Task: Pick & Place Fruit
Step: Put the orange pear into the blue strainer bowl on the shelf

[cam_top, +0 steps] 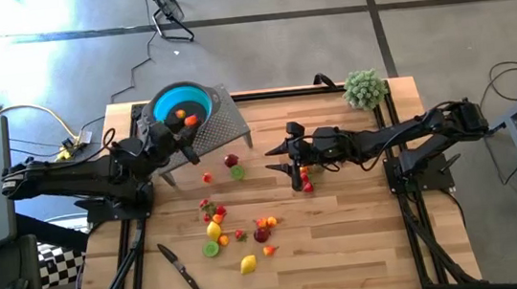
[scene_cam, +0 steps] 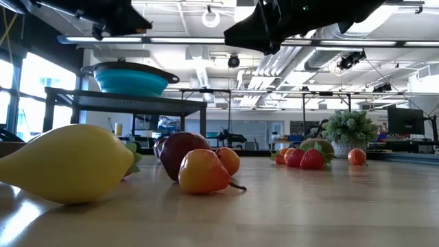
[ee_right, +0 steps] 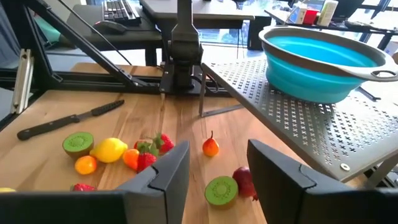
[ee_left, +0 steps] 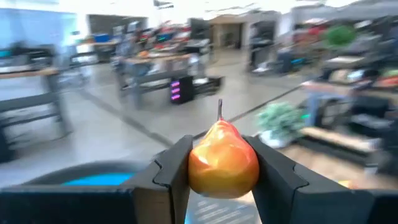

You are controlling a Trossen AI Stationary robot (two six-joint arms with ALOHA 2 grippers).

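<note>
My left gripper (cam_top: 182,124) is level at the teal bowl's (cam_top: 177,103) near rim, shut on an orange-yellow pear (ee_left: 222,163). The bowl stands on a perforated metal stand (cam_top: 227,121) at the table's far left. My right gripper (cam_top: 295,155) hovers open over the table's middle with nothing between its fingers (ee_right: 166,177); red fruits (cam_top: 306,182) lie just under it. Many small fruits lie on the table: a maroon one (cam_top: 231,160), a kiwi half (cam_top: 237,173), a lemon (cam_top: 248,263) and a cluster (cam_top: 214,215). My left gripper pinches the pear's wide belly (ee_left: 198,171) between its two fingers, one on each side. The fingers come in level. The pear sits upright, stem (ee_left: 219,109) up, lifted clear of the table, by the bowl's rim (ee_left: 93,177).
A black-handled knife (cam_top: 181,268) lies near the front left edge. A fuzzy green plant ball (cam_top: 364,87) sits at the far right corner. The stand's legs (ee_right: 202,93) reach down to the table beside the fruit. Bare wood lies at the table's near right (cam_top: 365,239).
</note>
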